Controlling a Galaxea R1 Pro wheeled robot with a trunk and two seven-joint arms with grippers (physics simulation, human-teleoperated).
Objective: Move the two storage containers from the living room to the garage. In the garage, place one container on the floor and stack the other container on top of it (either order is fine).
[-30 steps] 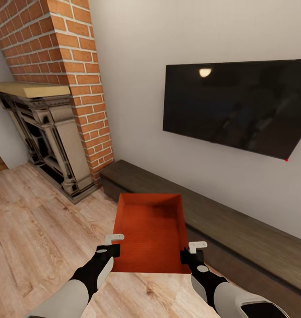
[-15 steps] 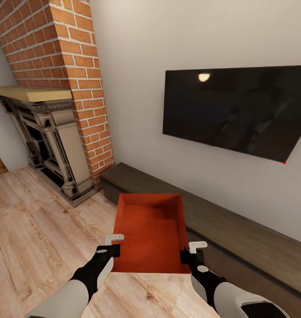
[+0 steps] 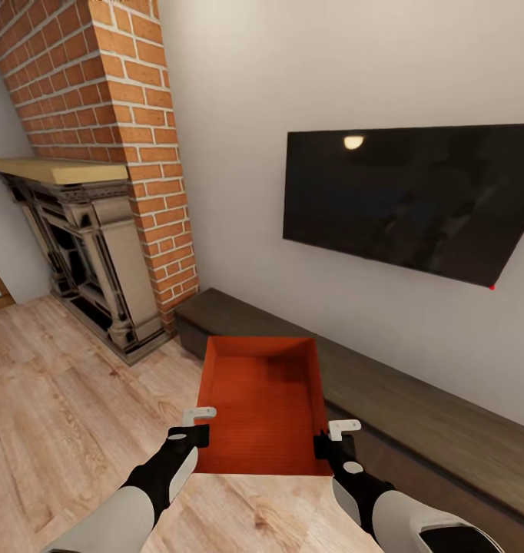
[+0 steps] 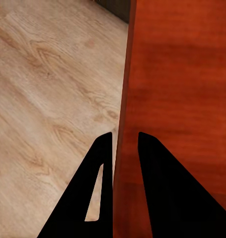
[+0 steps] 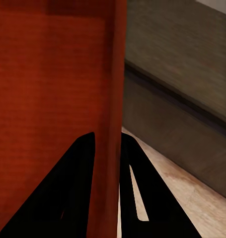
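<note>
While the head view catches the TV (image 3: 408, 203) and fireplace (image 3: 85, 253), wrist views show the left gripper (image 4: 125, 144) and right gripper (image 5: 109, 141) each pinching a bin (image 3: 263, 403) wall.

The container (image 3: 263, 403) is orange-red. The wood floor (image 3: 54, 399) is light brown, the fireplace (image 3: 131, 130) red brick, the TV (image 3: 408, 200) black.

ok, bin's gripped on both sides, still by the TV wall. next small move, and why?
Probably back the base away from the cabinet and turn out of the room, arms kept as they are. The left hand and right hand each pinch a side wall of the bin, which hangs above the wood floor, so it looks ready to carry.
</note>
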